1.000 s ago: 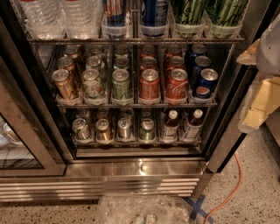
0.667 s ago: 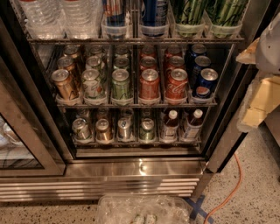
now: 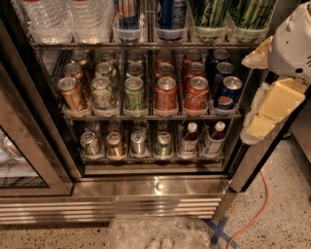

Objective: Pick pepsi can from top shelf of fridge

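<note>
The white-and-cream two-finger gripper hangs at the frame's right edge, over the right post of the stainless-steel drinks fridge (open or closed, I cannot tell). The dark blue pepsi can stands top centre on the silver wire top shelf, well apart from the gripper.

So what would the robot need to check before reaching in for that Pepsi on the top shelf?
1. Fridge open, shelves exposed: ok.
2. Pepsi can spotted on the top shelf: ok, though its upper part is cut off by the picture edge.
3. Can upright in its clear holder: ok.
4. Gripper lined up with the can: not ok. It hangs off to the right by the fridge's edge, not in front of the can.
5. Room beside the can: cannot tell. Another tall can and a green can stand close on either side.
</note>
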Robot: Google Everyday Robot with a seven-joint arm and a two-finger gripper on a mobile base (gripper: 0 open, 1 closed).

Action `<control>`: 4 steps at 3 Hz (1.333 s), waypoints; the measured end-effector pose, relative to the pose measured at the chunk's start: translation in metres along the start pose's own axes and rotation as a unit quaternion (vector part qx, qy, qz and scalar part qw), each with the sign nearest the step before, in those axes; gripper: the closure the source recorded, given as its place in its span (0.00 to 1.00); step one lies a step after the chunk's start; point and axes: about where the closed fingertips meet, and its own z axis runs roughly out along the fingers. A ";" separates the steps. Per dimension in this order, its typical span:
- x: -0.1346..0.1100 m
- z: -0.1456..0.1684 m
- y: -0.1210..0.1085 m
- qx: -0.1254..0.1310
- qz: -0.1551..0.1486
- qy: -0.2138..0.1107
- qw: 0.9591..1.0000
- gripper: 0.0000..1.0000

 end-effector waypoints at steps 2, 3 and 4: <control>-0.026 0.011 0.005 0.007 0.009 -0.036 0.999 0.00; -0.072 0.039 0.015 0.001 0.055 -0.105 0.993 0.00; -0.106 0.052 0.026 0.011 0.116 -0.165 0.979 0.00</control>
